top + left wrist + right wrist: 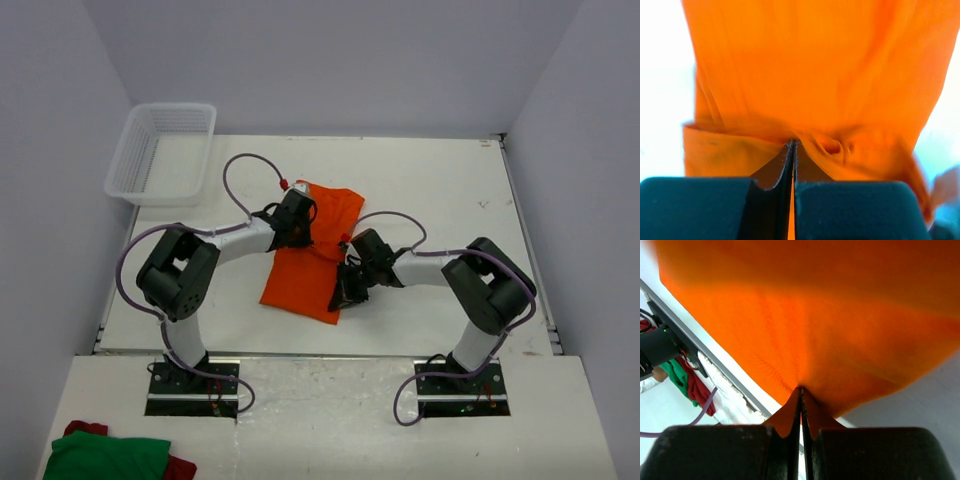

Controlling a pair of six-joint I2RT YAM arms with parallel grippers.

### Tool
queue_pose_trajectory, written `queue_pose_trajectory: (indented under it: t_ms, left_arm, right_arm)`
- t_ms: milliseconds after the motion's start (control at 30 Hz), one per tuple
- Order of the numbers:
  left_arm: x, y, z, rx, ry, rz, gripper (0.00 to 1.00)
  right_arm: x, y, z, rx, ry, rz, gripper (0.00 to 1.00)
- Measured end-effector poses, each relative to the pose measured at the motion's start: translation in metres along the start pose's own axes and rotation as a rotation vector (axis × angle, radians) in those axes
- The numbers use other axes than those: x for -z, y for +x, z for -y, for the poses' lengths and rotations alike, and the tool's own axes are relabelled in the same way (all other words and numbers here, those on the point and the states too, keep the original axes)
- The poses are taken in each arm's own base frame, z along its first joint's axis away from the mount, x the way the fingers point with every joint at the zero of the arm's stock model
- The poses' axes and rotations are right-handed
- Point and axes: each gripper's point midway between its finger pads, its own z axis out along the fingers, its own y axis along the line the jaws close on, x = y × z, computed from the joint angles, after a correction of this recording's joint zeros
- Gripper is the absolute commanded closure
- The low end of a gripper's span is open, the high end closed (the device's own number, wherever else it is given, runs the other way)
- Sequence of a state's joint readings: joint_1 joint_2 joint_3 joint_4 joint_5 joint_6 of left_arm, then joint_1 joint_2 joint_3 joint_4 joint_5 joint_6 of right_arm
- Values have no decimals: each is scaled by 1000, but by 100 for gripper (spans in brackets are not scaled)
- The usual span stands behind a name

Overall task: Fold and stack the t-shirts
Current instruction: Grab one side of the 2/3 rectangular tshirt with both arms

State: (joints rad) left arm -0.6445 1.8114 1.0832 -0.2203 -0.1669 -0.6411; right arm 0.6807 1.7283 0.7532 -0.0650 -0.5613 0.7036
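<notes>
One bright orange t-shirt (pixel 312 262) lies partly folded in the middle of the white table. My left gripper (pixel 300 222) is shut on the shirt's middle; the left wrist view shows the fabric (pixel 815 75) bunched at the closed fingertips (pixel 794 144). My right gripper (pixel 348 290) is shut on the shirt's near right edge and lifts it; the right wrist view shows the cloth (pixel 815 325) stretched up from the closed tips (pixel 800 389).
A white mesh basket (pixel 163 151) stands at the far left of the table. Green and red cloths (pixel 105 455) lie on the near ledge at the bottom left, also seen in the right wrist view (pixel 682 377). The table's near edge rail (pixel 320 352) runs below the shirt.
</notes>
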Motion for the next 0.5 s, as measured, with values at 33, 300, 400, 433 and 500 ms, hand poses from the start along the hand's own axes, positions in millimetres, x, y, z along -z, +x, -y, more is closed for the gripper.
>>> queue_pose_trajectory:
  t_ms: [33,300,400,433,500]
  left_arm:
    - [-3,-11,-1,10,3,14,100]
    - [-13,-120,37,15,139,180,100]
    - [5,-145,56,-13,213,241,100]
    - [14,-148,58,-23,223,253,100]
    - [35,-155,57,-25,216,289,100]
  right_arm:
    - [-1,0,-1,1,-5,-2,100]
    - [-11,6,-10,3,-55,-42,100]
    - [-13,6,-12,5,-68,-50,100]
    - [-13,6,-13,6,-69,-50,100]
    - [-14,6,-13,6,-71,-52,100]
